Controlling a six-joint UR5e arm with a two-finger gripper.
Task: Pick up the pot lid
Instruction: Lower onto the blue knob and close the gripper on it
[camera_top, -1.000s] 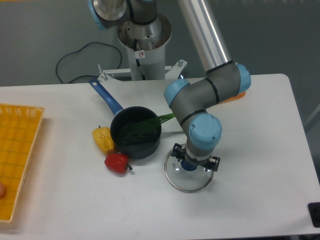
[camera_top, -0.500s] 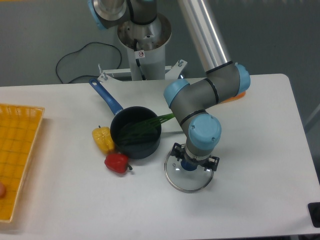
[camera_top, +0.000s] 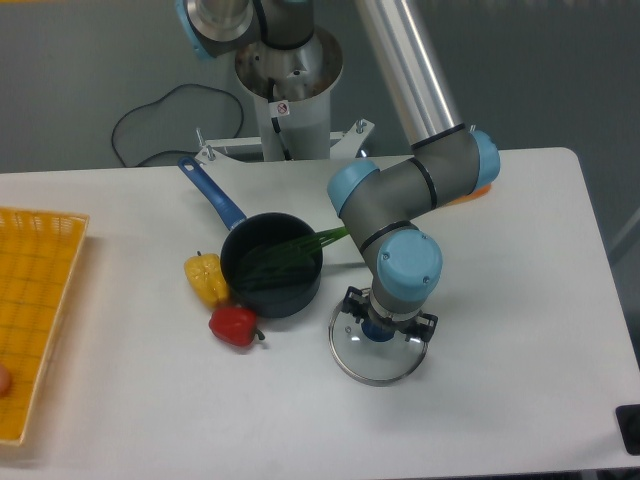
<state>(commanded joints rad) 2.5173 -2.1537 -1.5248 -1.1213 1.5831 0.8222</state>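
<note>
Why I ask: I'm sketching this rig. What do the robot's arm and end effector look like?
The smooth grey robot arm has thick, rounded joint housings with light-blue round caps. The dark two-finger end effector sits below the wrist, its fingers slim and angular. Any lettering is too small to read.
</note>
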